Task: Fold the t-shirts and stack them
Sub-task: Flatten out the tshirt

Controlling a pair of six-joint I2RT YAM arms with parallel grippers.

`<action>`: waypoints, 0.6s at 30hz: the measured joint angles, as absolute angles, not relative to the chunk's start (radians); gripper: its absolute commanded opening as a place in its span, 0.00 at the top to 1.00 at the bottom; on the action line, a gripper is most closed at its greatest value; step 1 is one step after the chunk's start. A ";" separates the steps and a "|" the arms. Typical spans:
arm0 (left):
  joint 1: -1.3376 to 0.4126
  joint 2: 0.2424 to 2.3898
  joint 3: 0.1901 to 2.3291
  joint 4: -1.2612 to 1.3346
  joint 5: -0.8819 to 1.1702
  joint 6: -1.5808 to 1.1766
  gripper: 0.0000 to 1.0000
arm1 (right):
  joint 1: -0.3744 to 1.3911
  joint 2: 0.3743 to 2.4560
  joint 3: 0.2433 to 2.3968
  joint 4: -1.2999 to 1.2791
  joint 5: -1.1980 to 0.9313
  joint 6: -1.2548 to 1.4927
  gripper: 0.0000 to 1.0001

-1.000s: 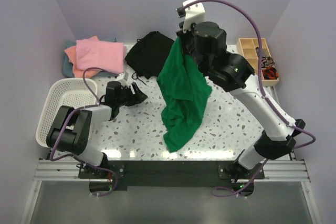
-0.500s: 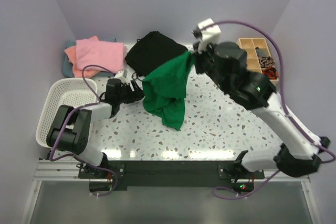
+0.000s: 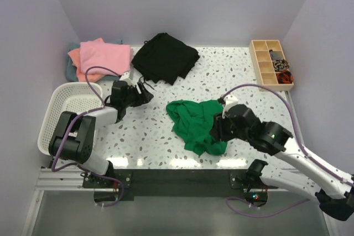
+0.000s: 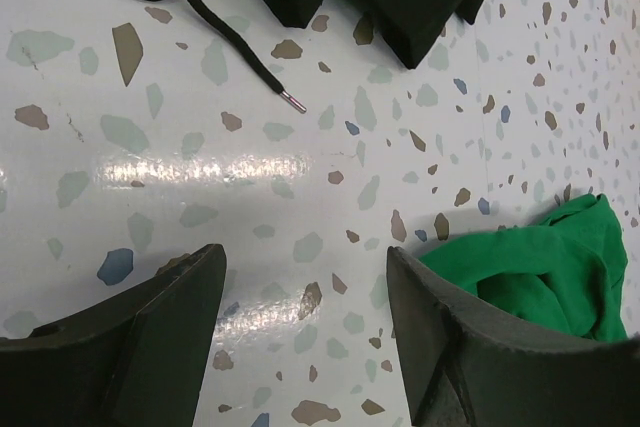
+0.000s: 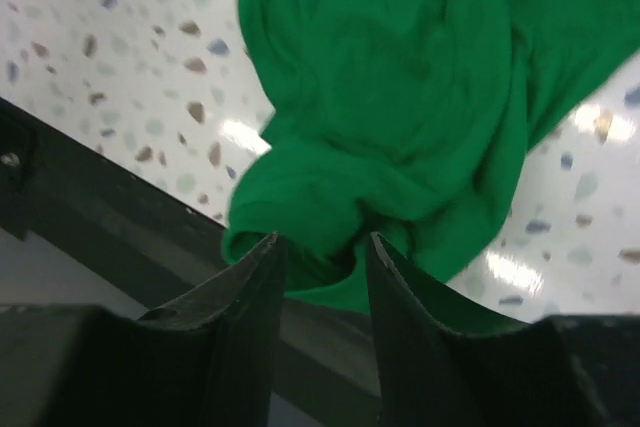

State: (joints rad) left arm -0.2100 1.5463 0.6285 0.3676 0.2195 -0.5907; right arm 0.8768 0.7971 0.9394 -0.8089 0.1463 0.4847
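Green t-shirt [image 3: 194, 125] bunched by near edge, mid-table; long axis runs far-left to near-right. Right gripper [image 5: 322, 245] nearer, narrow, opening above its near-right fold. Left gripper [image 4: 305, 265] spread wide, empty, off the shirt's far-left end.

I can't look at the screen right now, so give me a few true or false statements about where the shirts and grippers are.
1. The green t-shirt lies crumpled on the table. True.
2. The left gripper is gripping the black garment. False: it is open and empty, short of that garment.
3. The pink t-shirt is inside the white basket. False: it lies on a pile beyond the basket, at the far left corner.
4. The right gripper has green cloth between its fingers. False: it is opening above the cloth, holding nothing.
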 measured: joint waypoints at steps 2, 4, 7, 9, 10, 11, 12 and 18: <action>-0.210 1.546 0.628 0.367 0.220 -0.590 0.30 | 0.879 0.767 0.831 -0.830 0.128 0.552 0.52; -0.210 1.547 0.628 0.367 0.220 -0.590 0.30 | 0.879 0.683 0.782 -0.889 0.144 0.612 0.52; -0.210 1.549 0.628 0.368 0.221 -0.591 0.30 | 0.879 0.561 0.789 -0.923 0.239 0.667 0.46; -0.210 1.556 0.628 0.371 0.229 -0.591 0.30 | 0.879 0.527 0.810 -0.950 0.311 0.707 0.49; -0.210 1.560 0.628 0.374 0.236 -0.591 0.30 | 0.878 0.530 0.818 -0.955 0.346 0.723 0.49; -0.210 1.565 0.628 0.380 0.246 -0.591 0.30 | 0.879 0.543 0.820 -0.955 0.378 0.741 0.46; -0.211 1.570 0.630 0.385 0.260 -0.591 0.30 | 0.878 0.560 0.820 -0.959 0.408 0.761 0.44; -0.266 1.639 0.742 0.370 0.328 -0.580 0.30 | 0.879 0.694 0.710 -0.865 0.562 0.854 0.43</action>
